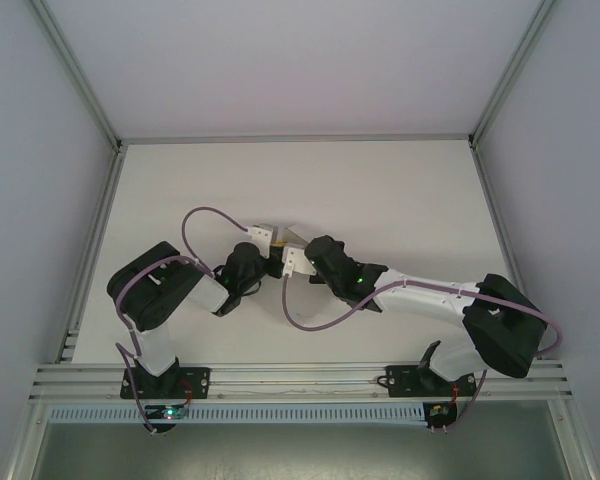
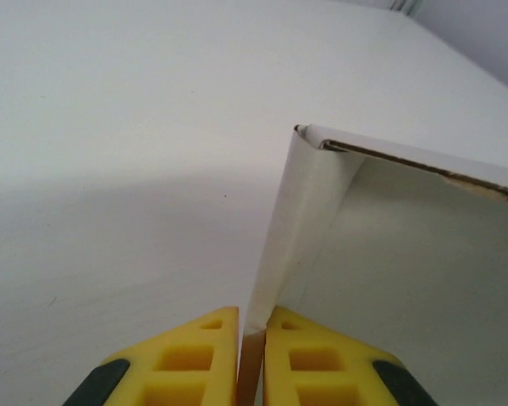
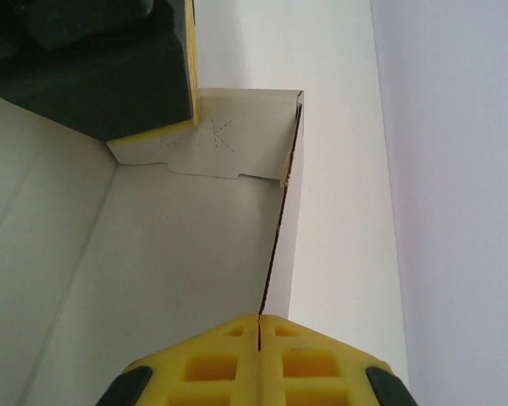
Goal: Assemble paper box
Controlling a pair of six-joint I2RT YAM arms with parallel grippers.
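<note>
Paper box (image 1: 280, 238): centre of the top view, between both wrists; part-folded, walls raised.
Left gripper (image 2: 252, 338): bottom centre of its own view; jaws narrow, one upright wall pinched between the pads, probably to hold it standing.
Right gripper (image 3: 260, 334): bottom centre of its own view; jaws closed on the thin edge of the adjoining wall, probably bracing the corner square.
Stage: judged mid-assembly.

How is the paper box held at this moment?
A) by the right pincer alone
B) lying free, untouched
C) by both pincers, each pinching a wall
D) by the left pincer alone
C: the left pincer and the right pincer each clamp a thin wall of the paper box.
</note>
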